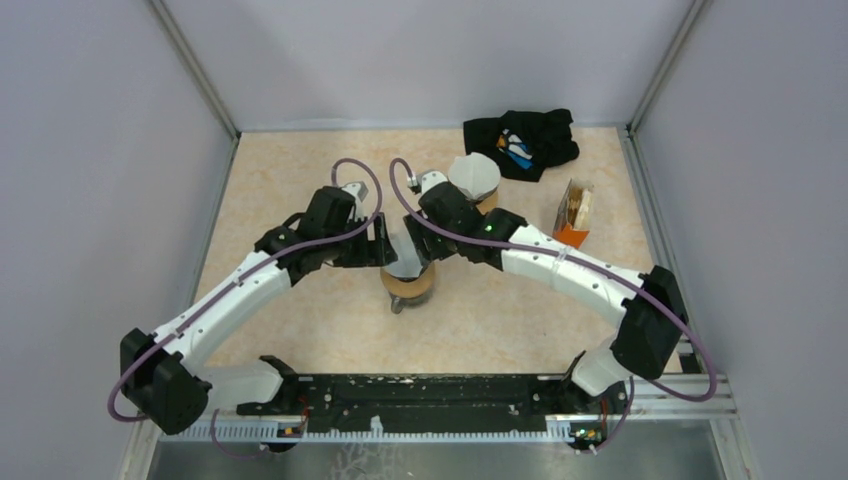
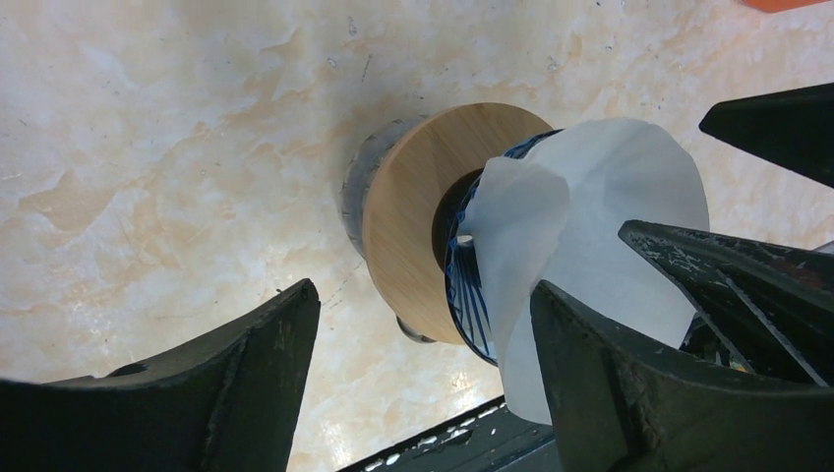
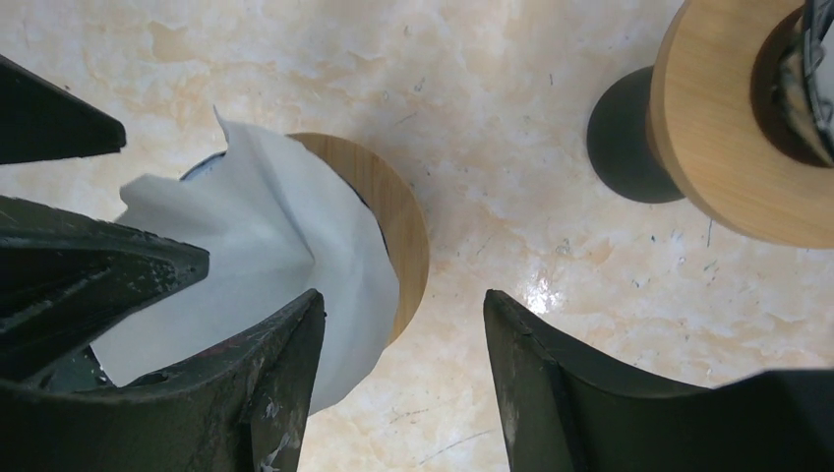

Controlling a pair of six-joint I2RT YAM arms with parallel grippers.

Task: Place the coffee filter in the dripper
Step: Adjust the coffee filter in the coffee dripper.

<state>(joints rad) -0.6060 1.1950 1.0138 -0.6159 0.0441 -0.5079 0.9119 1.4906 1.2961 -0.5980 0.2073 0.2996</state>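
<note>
Crumpled filter [image 2: 600, 197] sits in the dripper [image 2: 413, 226] (wooden collar), to one side of the left jaws and right jaws, both spread

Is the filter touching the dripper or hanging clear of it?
Touching. Left wrist view: the white filter sits inside the blue wire cone of the dripper, paper lying against its rim, no gap.

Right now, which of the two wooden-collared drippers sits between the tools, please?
The nearer dripper, mid-table, its white filter flanked by the left tool and right tool; the other dripper stands farther back, near the black cloth.
</note>
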